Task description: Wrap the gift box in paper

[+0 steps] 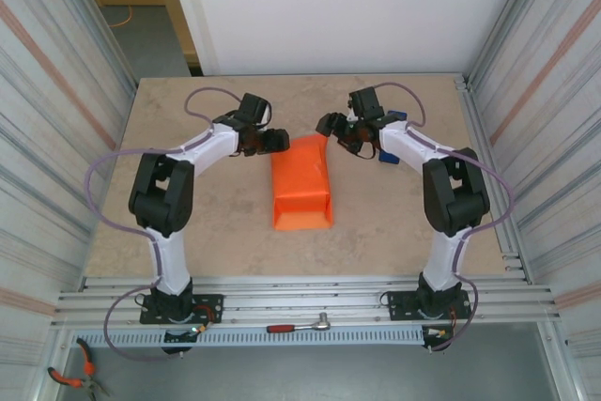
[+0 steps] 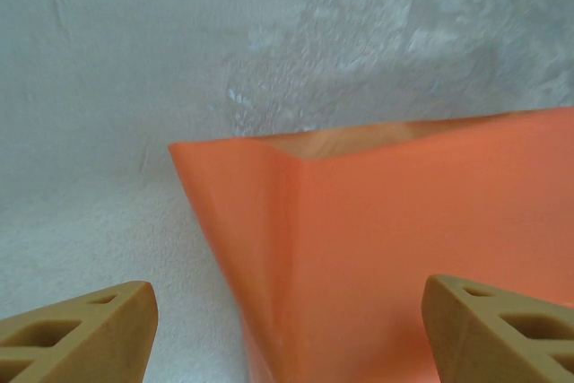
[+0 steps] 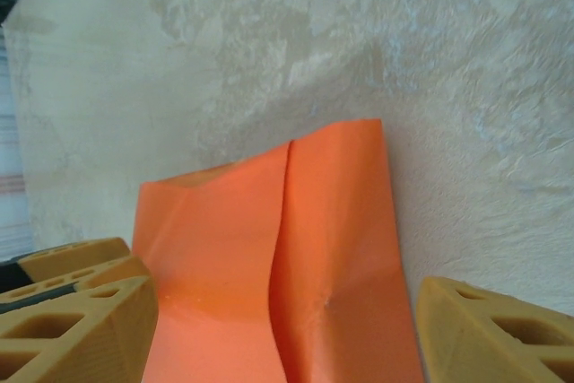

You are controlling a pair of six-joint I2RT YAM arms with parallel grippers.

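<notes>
Left pincer point(image 1: 279, 142), right pincer point(image 1: 326, 126) agape, seemingly clear of paper point(image 1: 302, 187) edge

The paper point(image 1: 302, 190) lies mid-table point(image 1: 188, 232), far end between left fingers point(image 1: 275, 141) and right fingers point(image 1: 326, 125).

No text, label, brand, number or sign could be read on anything in the three views.
</notes>
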